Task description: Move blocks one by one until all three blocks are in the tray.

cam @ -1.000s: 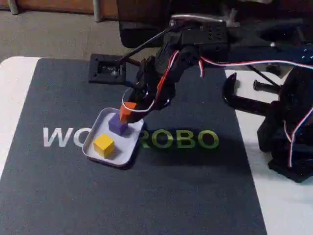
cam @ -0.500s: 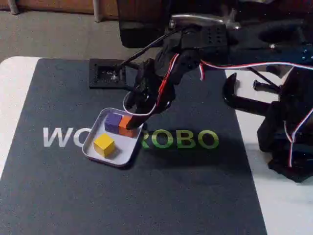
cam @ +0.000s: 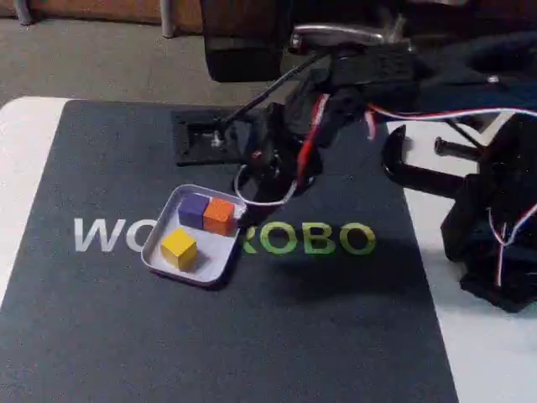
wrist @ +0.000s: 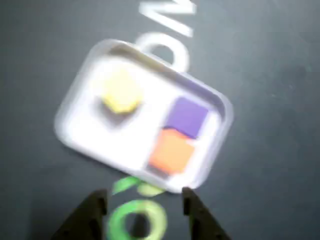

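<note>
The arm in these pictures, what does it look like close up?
The arm is built of black blocky segments, with a bundle of red, white and blue wires and a pale looping cable running along it. The gripper ends in two dark tapered fingers, blurred in the wrist view.

A dark mat (cam: 210,336) with white and green lettering (cam: 310,239) is lying across the white table (cam: 21,159); a black clamp (cam: 419,168) is sitting far right.
</note>
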Controlling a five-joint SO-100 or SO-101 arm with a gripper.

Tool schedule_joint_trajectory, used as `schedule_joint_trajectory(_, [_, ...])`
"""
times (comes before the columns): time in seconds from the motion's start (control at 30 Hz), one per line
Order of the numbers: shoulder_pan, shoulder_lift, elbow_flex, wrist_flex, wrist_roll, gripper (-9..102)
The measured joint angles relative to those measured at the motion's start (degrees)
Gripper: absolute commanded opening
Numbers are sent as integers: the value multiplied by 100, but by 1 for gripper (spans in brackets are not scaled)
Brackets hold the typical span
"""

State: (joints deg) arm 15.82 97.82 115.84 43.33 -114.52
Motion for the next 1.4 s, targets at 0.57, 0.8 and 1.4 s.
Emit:
schedule_joint_trajectory(0.57, [-1890, 4210, 3393, -9, 809, 12])
schedule_joint_trajectory(0.8, [-2839, 6108, 4764, 580, 1327, -8])
schedule_joint_trajectory(1.4, [-3182, 9211, 6618, 2979, 1582, -8])
